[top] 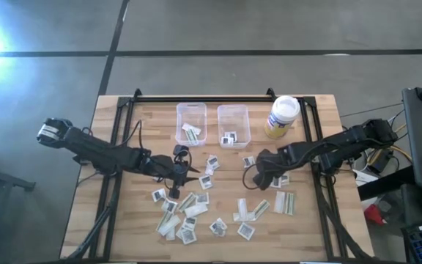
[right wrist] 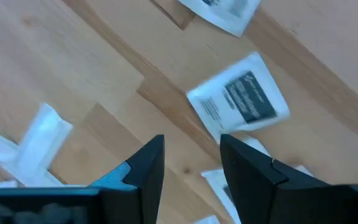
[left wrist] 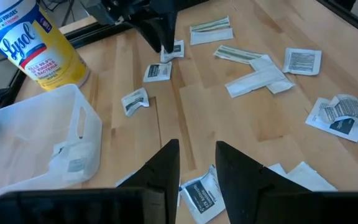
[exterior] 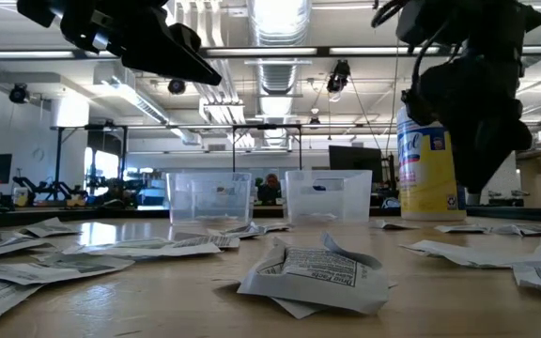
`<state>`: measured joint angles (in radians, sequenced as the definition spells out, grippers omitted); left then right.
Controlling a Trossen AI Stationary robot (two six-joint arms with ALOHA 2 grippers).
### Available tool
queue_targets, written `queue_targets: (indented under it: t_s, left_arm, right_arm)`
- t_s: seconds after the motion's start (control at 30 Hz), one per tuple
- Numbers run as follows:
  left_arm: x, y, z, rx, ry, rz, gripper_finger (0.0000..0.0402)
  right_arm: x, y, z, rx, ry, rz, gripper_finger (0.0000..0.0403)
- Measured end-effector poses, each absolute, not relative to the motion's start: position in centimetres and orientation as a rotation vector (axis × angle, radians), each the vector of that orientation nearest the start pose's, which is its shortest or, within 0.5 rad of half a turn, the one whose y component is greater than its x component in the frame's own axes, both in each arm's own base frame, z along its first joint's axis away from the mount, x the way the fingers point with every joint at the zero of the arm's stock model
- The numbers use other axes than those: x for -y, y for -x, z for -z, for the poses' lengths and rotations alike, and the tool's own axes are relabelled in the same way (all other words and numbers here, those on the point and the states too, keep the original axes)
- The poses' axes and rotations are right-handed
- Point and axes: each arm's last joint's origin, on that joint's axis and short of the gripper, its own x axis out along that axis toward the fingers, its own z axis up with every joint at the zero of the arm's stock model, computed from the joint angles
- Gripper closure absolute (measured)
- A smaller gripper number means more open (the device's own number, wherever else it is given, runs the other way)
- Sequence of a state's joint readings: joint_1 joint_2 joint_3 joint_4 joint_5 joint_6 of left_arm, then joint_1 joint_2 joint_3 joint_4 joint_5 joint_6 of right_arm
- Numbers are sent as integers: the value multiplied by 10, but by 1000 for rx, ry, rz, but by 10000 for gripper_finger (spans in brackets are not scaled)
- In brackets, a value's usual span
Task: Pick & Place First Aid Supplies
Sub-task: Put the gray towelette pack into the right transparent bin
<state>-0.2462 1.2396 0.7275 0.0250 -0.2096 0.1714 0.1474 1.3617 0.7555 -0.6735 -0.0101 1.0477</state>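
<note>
Many small paper packets (top: 189, 216) lie flat and scattered on the wooden table: square white ones with dark print and long pale strips (top: 284, 202). My left gripper (top: 180, 170) hovers open above the table's middle; a printed square packet (left wrist: 199, 194) lies under its fingertips (left wrist: 197, 158). My right gripper (top: 258, 174) is open and points down close over the boards, right of centre. In the right wrist view a square packet (right wrist: 238, 102) lies just beyond the right gripper (right wrist: 191, 146), beside one finger, with a pale strip (right wrist: 27, 146) off to the other side.
Two clear plastic bins (top: 191, 121) (top: 234, 123) stand side by side near the far edge, each with a few packets inside. A yellow jar with a white lid (top: 283, 116) stands to their right. A black frame (top: 218, 99) borders the table.
</note>
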Motion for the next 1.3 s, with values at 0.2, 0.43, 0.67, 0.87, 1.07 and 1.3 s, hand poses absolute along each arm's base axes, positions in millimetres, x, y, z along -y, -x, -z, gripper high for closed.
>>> queue_targets:
  t_s: [0.2, 0.43, 0.67, 0.87, 1.07, 1.3]
  left_arm:
    - [58, -255, -239, -477, -261, 73, 303]
    - [58, -254, -236, -488, -257, 73, 301]
    - [58, -254, -236, -488, -246, 71, 301]
    - [58, -254, -236, -488, -244, 70, 302]
    - [58, -254, -236, -488, -244, 70, 302]
    - [58, -254, -236, -487, -248, 71, 301]
  right_arm:
    - [-35, -222, -171, -1201, -863, 589, 248]
    - [-38, -217, -154, -1157, -954, 627, 248]
    - [-37, -214, -151, -1161, -961, 649, 258]
    - [-36, -213, -150, -1143, -947, 671, 264]
    - [-35, -209, -145, -1150, -978, 714, 257]
    - [-35, -207, -137, -1107, -1021, 701, 248]
